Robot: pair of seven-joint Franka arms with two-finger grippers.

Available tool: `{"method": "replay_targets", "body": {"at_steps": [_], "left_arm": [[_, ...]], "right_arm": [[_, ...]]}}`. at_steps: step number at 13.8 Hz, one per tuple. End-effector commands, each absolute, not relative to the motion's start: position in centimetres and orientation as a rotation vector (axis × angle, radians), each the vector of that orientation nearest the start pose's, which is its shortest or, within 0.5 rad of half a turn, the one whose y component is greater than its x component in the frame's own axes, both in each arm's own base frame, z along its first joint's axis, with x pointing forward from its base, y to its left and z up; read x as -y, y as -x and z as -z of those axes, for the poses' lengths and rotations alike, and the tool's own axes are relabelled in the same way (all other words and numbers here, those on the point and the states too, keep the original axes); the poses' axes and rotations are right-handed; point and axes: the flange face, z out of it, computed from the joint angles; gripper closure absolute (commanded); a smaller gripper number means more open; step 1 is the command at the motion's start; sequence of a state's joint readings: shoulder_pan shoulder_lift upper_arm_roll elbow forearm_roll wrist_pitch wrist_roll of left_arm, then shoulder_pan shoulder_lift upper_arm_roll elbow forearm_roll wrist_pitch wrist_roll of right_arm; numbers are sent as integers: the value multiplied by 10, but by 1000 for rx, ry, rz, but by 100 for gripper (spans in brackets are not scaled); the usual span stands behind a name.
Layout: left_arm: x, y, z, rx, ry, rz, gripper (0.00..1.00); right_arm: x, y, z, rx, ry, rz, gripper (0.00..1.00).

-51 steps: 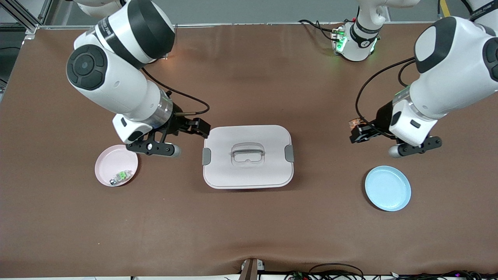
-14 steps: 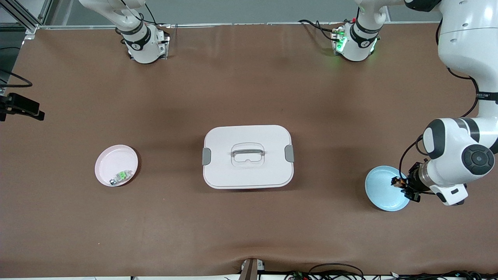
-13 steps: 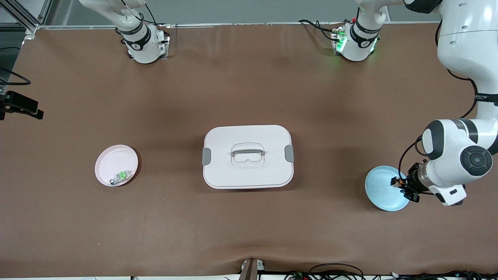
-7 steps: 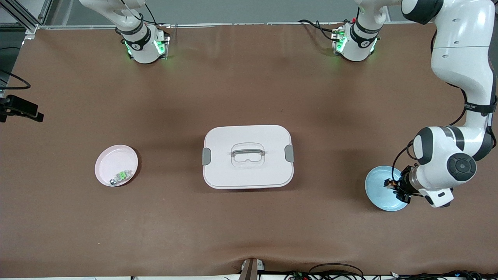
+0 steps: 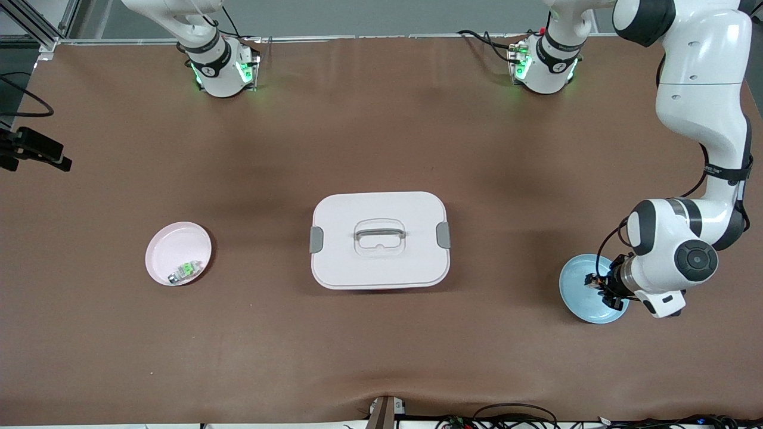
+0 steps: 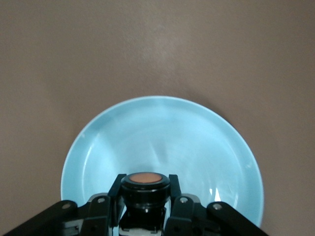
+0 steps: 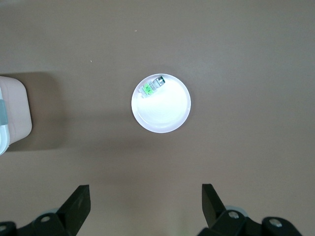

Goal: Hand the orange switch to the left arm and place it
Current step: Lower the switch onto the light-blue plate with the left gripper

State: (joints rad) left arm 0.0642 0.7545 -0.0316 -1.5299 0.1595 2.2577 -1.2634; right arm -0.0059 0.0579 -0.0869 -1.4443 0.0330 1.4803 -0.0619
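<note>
The orange switch, black body with an orange round cap, is held between my left gripper's fingers, low over the blue plate. In the front view the left gripper is over the blue plate at the left arm's end of the table, and the switch shows as a small dark thing at its tip. My right gripper is open and empty, high above the table near the pink plate. The white box stands mid-table, apart from both grippers.
The pink plate at the right arm's end holds a green-and-silver small switch, which also shows in the right wrist view. A corner of the box shows there too. A black part of the right arm sticks in at the table's end.
The left gripper has carried the orange switch from beside the box to low over the blue plate, creeping further onto it. The right arm has pulled away from the pink plate toward the table's end.
</note>
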Motion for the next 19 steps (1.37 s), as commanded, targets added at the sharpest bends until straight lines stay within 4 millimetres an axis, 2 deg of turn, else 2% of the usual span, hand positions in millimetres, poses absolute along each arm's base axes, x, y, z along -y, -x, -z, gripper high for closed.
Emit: {"method": "replay_targets", "body": {"at_steps": [1,11,13,15,17,18,19], "left_arm": [[-36,-708,-198,1699,2490,101,100],[-37,-707,-190,1695,2490,95,100],[-38,-707,-190,1692,2491,95,88],[-37,-707,-190,1691,2493,94,56],[-37,-708,-192,1690,2495,98,30],[-37,-708,-192,1690,2495,98,13],[-37,-708,-193,1689,2497,100,0]], "right_arm": [[45,-553,-646,-50,3097,7,0],[40,-544,-646,-40,3085,-65,0],[39,-543,-647,-39,3081,-72,0],[40,-541,-649,-46,3056,-71,0],[41,-540,-649,-63,3037,-75,0],[42,-540,-649,-68,3035,-77,0],[41,-540,-649,-66,3037,-78,0]]}}
